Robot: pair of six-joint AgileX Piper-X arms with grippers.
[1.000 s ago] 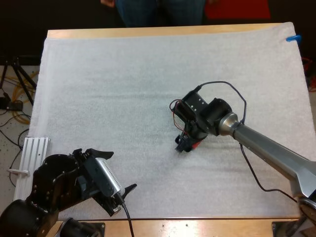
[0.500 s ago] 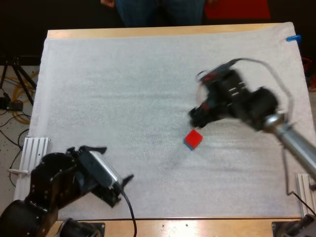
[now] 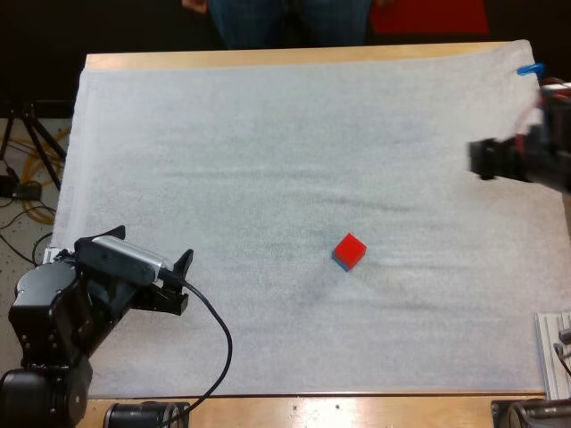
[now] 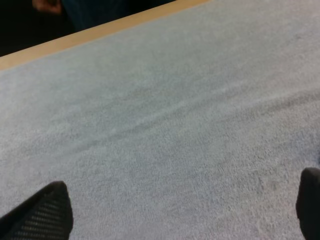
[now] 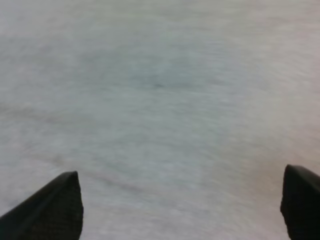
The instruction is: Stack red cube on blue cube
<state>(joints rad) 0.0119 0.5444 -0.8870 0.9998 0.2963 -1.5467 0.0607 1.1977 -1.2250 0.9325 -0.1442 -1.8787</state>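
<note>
Red cube [image 3: 351, 247] sits atop blue cube [image 3: 340, 259], right of ctr on white mat [image 3: 268, 160], w/ bare mat all round. L gripper [image 3: 181, 282], fingers spread, hovers nr mat's near-left corner. R gripper [image 3: 479, 161], fingers also spread, is at mat's right edge. Both are well apart from the stack. A person's legs [image 3: 294, 20] stand beyond table's far side.

Soft, even light from overhead falls on the white fleecy mat [image 3: 268, 134], bright and without glare. The small red cube [image 3: 351, 249] throws only a faint shadow on its near left side. Beyond the far edge of the wooden table [image 3: 268, 59] all is dark. At the mat's right edge the right gripper [image 3: 479, 160] shows smeared.
</note>
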